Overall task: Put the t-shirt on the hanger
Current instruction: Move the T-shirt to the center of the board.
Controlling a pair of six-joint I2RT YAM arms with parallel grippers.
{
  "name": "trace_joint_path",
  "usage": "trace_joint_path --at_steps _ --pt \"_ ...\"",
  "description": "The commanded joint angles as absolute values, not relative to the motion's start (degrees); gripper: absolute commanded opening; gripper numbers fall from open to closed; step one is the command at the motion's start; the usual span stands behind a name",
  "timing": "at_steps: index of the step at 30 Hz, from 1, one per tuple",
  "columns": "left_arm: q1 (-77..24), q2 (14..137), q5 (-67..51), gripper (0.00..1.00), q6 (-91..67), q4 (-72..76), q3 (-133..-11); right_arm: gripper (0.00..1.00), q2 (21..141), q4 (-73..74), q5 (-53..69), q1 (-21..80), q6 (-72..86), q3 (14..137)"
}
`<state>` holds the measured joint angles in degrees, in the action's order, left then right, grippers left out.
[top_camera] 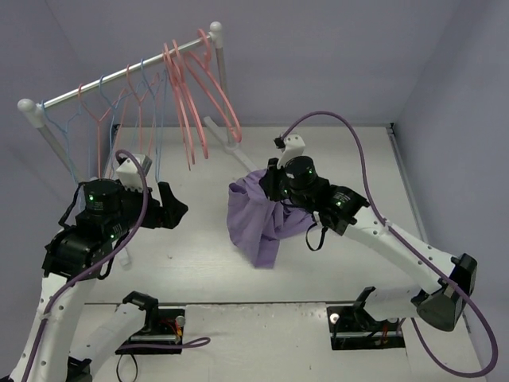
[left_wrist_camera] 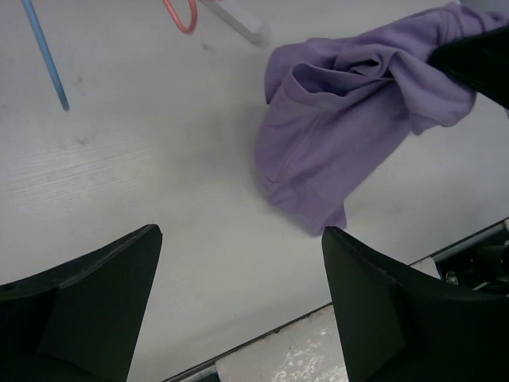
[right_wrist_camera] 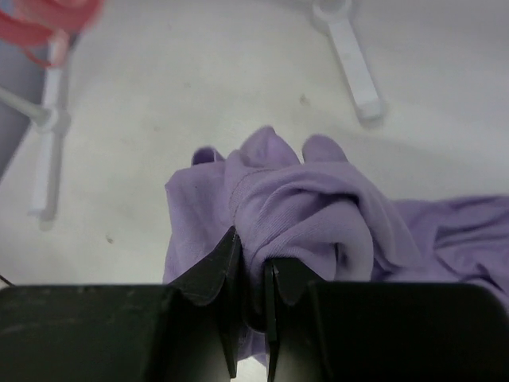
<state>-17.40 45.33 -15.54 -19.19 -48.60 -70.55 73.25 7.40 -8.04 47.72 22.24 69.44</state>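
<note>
The one purple t-shirt [top_camera: 258,219], at frame centre, is clenched in the right jaws, and the left jaws stand released.

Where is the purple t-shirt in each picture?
Top external: the t-shirt is in the middle of the picture, bunched up.
Left wrist: it fills the upper right.
Right wrist: it sits in the centre, just above the camera's own claw.
Shared landmark: the right claw, shut on the t-shirt's top. It is the dark shape at the top right edge of the left wrist view and the black claw at the bottom of the right wrist view.
</note>
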Motion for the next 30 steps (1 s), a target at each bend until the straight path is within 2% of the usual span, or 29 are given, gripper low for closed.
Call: trace_joint_path --at_steps 1,6,10,14,19,21,30 --pt "-19.24 44.82 -20.36 0.78 -25.40 -39.98 -65.32 0.00 73.74 5.57 -13.77 47.74 31.53 60.21" --pt "-25.71 47.14 -15.26 0.78 -29.59 -34.22 -59.18 0.00 74.18 5.36 -16.11 44.25 40.49 51.70" --pt "-31.73 52.26 -9.29 0.78 -30.85 -28.10 -56.24 0.09 74.83 5.19 -15.81 39.58 41.61 48.85" --pt "-36.49 62.18 -3.57 0.78 -29.26 -23.32 -57.18 0.28 77.01 5.19 -14.65 36.19 39.59 48.53" --pt "-37.59 71.91 -2.55 0.78 -25.49 -18.20 -60.44 0.54 77.65 5.27 -12.11 35.11 36.11 50.05" --pt "-37.95 74.90 -3.10 0.77 -24.75 -15.75 -61.16 0.61 77.14 5.31 -11.48 34.89 34.67 50.92" --pt "-40.47 84.29 -7.34 0.74 -23.16 -4.94 -60.20 0.64 72.21 8.29 -10.49 34.28 24.07 54.96"
